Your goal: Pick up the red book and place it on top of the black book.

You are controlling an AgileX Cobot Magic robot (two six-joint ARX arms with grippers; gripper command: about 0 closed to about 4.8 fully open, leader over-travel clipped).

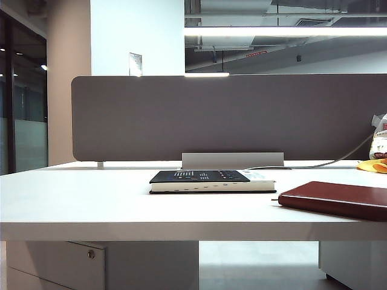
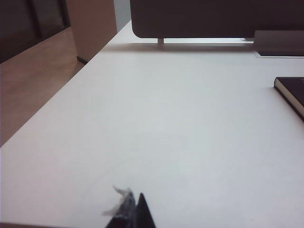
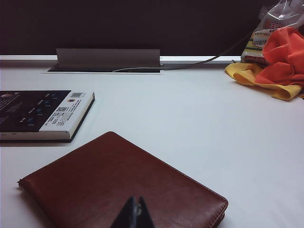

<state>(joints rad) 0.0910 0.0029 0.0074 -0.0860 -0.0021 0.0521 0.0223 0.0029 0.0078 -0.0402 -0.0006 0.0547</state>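
Observation:
The red book (image 1: 336, 199) lies flat on the white table (image 1: 91, 205) at the right, near the front edge. The thicker black book (image 1: 202, 177) lies flat at the table's middle, a little farther back. In the right wrist view the red book (image 3: 118, 180) fills the foreground, and my right gripper (image 3: 134, 202) hovers over its near part, shut and empty; the black book (image 3: 40, 111) lies beyond it. My left gripper (image 2: 135, 199) is shut over bare table, far from the black book (image 2: 292, 92), of which only a corner shows. No arm shows in the exterior view.
A grey partition (image 1: 224, 115) runs along the table's back with a cable cover (image 1: 233, 160) and a cable (image 3: 209, 59). Orange and yellow cloths (image 3: 278, 66) and a plastic packet (image 3: 273, 21) sit at the back right. The table's left edge (image 2: 42, 114) drops to the floor.

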